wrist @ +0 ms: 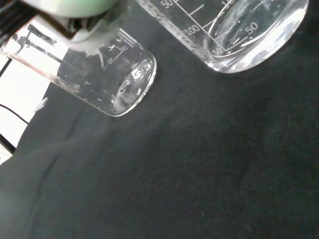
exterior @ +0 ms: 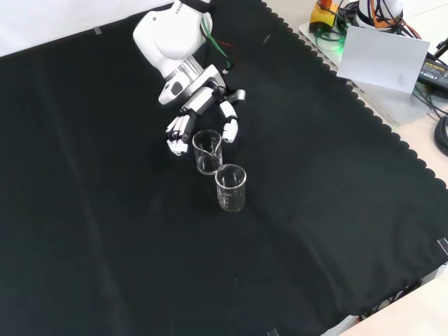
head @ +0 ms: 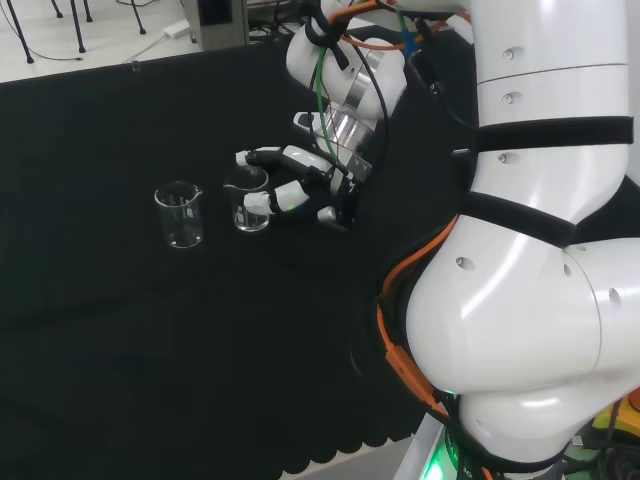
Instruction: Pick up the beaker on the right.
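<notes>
Black cloth covers the worktop [head: 150, 380] from edge to edge, with pale floor and cables beyond its far side in the head view.

Low over that cloth, the hand [head: 300, 190] has its fingers [exterior: 179, 134] and thumb [exterior: 229, 128] curved to either side of the nearer beaker [head: 251, 208], partly closed round its wall; whether the pads already touch the glass cannot be told. In the front view the fingers sit at about 9 o'clock of this beaker [exterior: 208, 151] and the thumb at about 2 o'clock, with the wrist coming in from 11 o'clock. This beaker is the right-hand one in the head view, so it looks like the task's thing. It stands upright on the cloth and appears empty.

A second beaker [head: 180, 215] stands at 9 o'clock of it in the head view, near but apart; in the front view the same beaker [exterior: 231, 187] lies at about 5 o'clock. In the wrist view both glass bases show on the cloth, the held-side one [wrist: 239, 35] large and close, the other [wrist: 109, 79] smaller.

Judging by its clear thin wall, the beaker should be light, rigid, smooth and breakable. A hold across the middle of the wall, thumb opposite fingers and below the lip, seems safest, with a straight lift so the neighbour is not knocked.
</notes>
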